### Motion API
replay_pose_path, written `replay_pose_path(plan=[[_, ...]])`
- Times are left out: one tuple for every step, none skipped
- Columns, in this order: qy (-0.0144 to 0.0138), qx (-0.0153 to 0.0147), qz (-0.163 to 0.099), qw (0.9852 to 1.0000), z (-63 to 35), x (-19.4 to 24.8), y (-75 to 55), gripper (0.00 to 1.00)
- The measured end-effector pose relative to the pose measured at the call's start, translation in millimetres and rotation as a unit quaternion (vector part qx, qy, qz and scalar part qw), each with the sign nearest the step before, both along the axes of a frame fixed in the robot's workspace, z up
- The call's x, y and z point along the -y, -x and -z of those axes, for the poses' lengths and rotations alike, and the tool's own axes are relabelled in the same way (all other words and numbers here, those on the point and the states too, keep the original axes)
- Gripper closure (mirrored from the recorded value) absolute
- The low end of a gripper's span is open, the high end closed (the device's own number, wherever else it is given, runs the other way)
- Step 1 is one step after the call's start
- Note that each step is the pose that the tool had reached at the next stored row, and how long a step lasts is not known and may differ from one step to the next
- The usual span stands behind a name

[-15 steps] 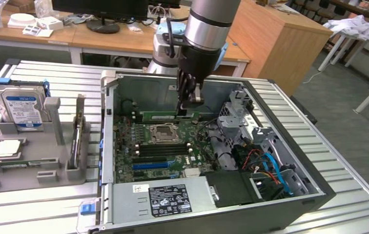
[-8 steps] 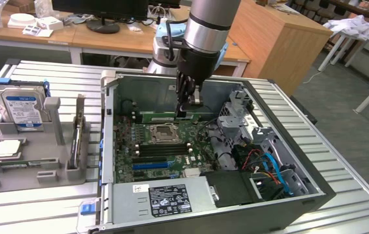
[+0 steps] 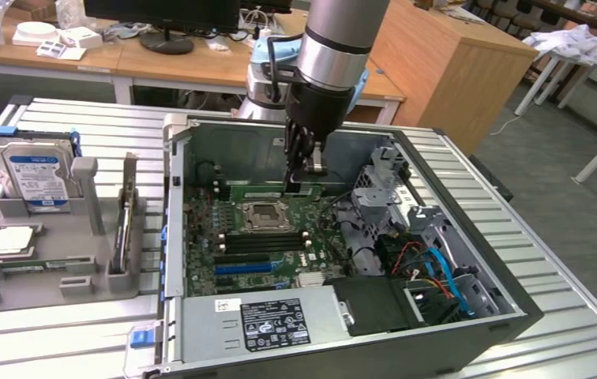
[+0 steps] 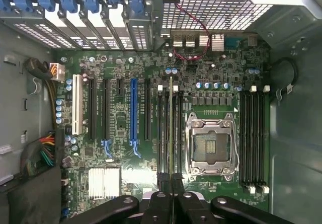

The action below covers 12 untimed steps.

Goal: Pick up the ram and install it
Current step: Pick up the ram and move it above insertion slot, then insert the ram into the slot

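Beside CPU socket (image 4: pixel 210 146) | gripper (image 4: pixel 171 179) clamps ram (image 4: pixel 171 123) | memory slots (image 4: pixel 162 133) flank it

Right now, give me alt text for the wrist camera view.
The gripper holds the ram edge-on, lined up with the memory slots beside the empty processor socket, on a green motherboard inside an open computer case.

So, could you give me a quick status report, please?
Gripper, jaws shut on the ram. Ram along memory slots beside the processor socket; seating unclear. Nothing blocking seen.
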State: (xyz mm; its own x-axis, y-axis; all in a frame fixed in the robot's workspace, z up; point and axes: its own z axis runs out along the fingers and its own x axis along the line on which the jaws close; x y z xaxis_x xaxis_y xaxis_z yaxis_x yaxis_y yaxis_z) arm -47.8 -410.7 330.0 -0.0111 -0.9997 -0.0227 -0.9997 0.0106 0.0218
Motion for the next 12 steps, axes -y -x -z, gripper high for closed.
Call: replay_pose_path(plan=[[0.0, 0.0, 0.0, 1.0, 0.5, 0.0, 0.0, 0.88], [0.0, 0.0, 0.001, 1.0, 1.1, 0.0, 0.0, 0.88], [0.0, 0.0, 0.002, 1.0, 1.7, 0.0, 0.0, 0.88], [0.0, 0.0, 0.002, 1.0, 2.3, 0.0, 0.0, 0.88], [0.0001, 0.0, 0.003, 1.0, 2.8, 0.0, 0.0, 0.88], [0.0001, -0.0001, 0.003, 1.0, 3.1, 0.0, 0.0, 0.88], [0.0002, -0.0001, 0.003, 1.0, 3.1, 0.0, 0.0, 0.88], [0.0002, -0.0001, 0.003, 1.0, 3.1, 0.0, 0.0, 0.88], [0.0001, -0.0001, 0.003, 1.0, 3.2, 0.0, 0.0, 0.88], [0.0, 0.0, 0.003, 1.0, 3.3, 0.0, 0.0, 0.88], [0.0, 0.0, 0.003, 1.0, 3.3, 0.0, 0.0, 0.88], [0.0, 0.0, 0.003, 1.0, 3.3, 0.0, 0.0, 0.88]])
